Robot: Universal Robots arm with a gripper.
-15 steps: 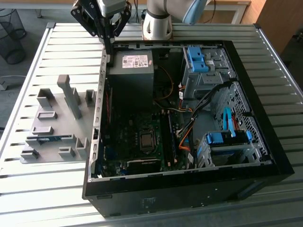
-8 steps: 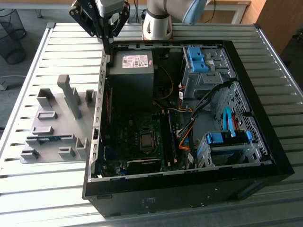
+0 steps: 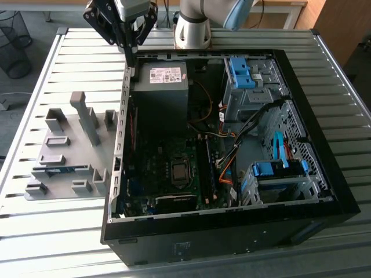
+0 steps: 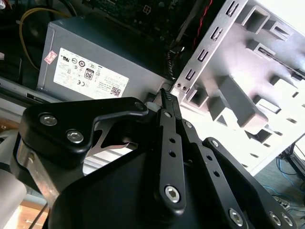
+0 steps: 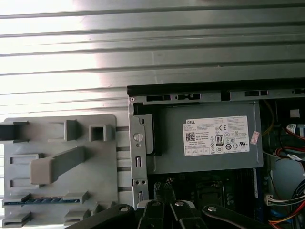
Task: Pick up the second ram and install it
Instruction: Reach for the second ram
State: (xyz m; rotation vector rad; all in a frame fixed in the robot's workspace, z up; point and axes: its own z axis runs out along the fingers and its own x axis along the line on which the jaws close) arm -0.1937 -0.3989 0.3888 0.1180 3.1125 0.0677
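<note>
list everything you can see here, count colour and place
slatted metal table: 1, silver, under everything
open black computer case: 1, black, on the table
grey box-shaped power supply: 1, grey, inside case corner
blue plastic drive brackets: 2, blue, case, exterior view's right
grey plastic fixture plate: 1, grey, table, exterior view's left of case
blue-green ram stick: 1, blue-green, in a fixture plate slot
black wire baskets: 2, black, floor, exterior view's far left
robot arm: 1, pale grey, behind case
gripper: 1, black, fingers shut, empty, over case edge
</note>
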